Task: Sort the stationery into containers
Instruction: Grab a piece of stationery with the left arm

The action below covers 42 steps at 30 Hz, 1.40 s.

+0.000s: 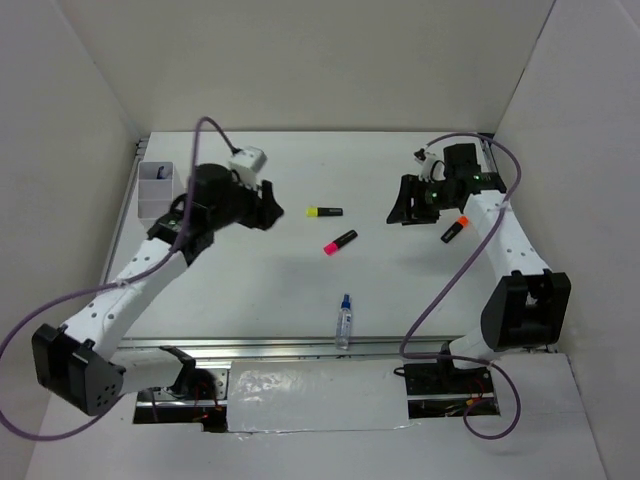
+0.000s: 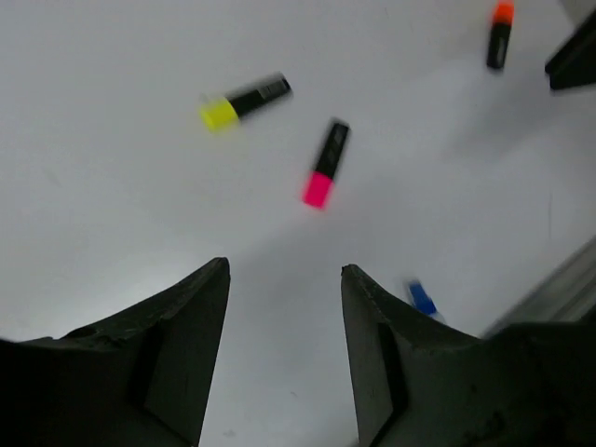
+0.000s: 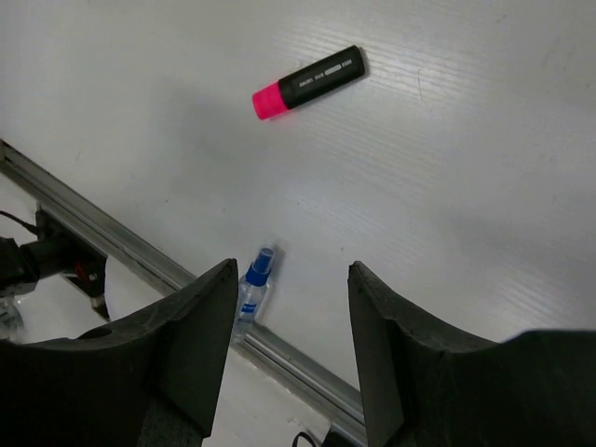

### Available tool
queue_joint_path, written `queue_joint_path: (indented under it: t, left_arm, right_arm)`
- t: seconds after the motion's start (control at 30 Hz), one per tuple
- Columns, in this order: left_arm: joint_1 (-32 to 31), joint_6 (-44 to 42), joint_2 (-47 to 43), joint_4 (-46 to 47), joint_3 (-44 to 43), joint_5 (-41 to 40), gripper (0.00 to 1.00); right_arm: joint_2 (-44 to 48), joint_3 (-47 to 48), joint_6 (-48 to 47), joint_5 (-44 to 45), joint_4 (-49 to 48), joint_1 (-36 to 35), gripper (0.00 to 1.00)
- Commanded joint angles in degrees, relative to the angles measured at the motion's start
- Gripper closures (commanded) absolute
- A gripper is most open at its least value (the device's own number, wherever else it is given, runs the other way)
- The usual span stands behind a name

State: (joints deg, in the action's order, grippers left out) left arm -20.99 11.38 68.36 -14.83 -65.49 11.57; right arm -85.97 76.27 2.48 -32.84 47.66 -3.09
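A yellow-capped highlighter point(image 1: 324, 212) and a pink-capped highlighter point(image 1: 340, 242) lie mid-table; both show in the left wrist view, yellow point(image 2: 244, 101) and pink point(image 2: 325, 162). An orange-capped highlighter point(image 1: 455, 229) lies by the right arm, also in the left wrist view point(image 2: 500, 33). A clear blue-capped bottle point(image 1: 345, 321) lies near the front edge, also in the right wrist view point(image 3: 253, 291). The white box point(image 1: 155, 189) stands at the far left. My left gripper point(image 1: 270, 208) is open and empty, left of the yellow highlighter. My right gripper point(image 1: 405, 208) is open and empty above the table.
A metal rail point(image 1: 300, 345) runs along the table's front edge. White walls enclose the table on the left, back and right. Purple cables loop off both arms.
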Motion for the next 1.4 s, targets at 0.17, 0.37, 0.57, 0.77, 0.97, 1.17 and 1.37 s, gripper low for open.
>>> queue_joint_path:
  t: [0.17,0.37,0.57,0.77,0.97,1.17,1.37]
  left_arm:
    - [-13.9,24.6,8.9,-7.7,8.8,-0.8,0.01]
    - [-21.1,25.8,16.2,-4.8,9.0,2.8,0.01]
    - [-26.5,26.1,27.7,-9.2,-1.0,2.5,0.34]
    - [-29.1,29.0,36.1,-13.0,-7.8,0.4,0.42]
    - [-31.8,30.3,40.8,-14.8,-12.1,-1.5,0.39]
    - [-31.8,31.0,43.3,-15.3,-13.0,-1.1,0.32]
    - [-32.0,30.9,44.3,-15.3,-11.7,-1.2,0.34]
  right_arm:
    - [6.7,-3.5,1.6,-2.6,-1.7,4.8,0.42]
    - [7.4,-3.8,1.7,-3.0,-1.7,6.8,0.41]
    - [6.6,-3.3,1.3,-3.9,-0.8,7.5,0.41]
    - [6.6,-3.1,0.2,-4.9,0.9,8.7,0.41]
    - [6.5,-2.9,-1.2,-6.2,2.5,10.7,0.41]
    - [6.1,-2.1,-1.9,-7.9,3.9,12.7,0.41]
    - [5.7,-1.9,-3.4,-8.6,4.4,13.8,0.42]
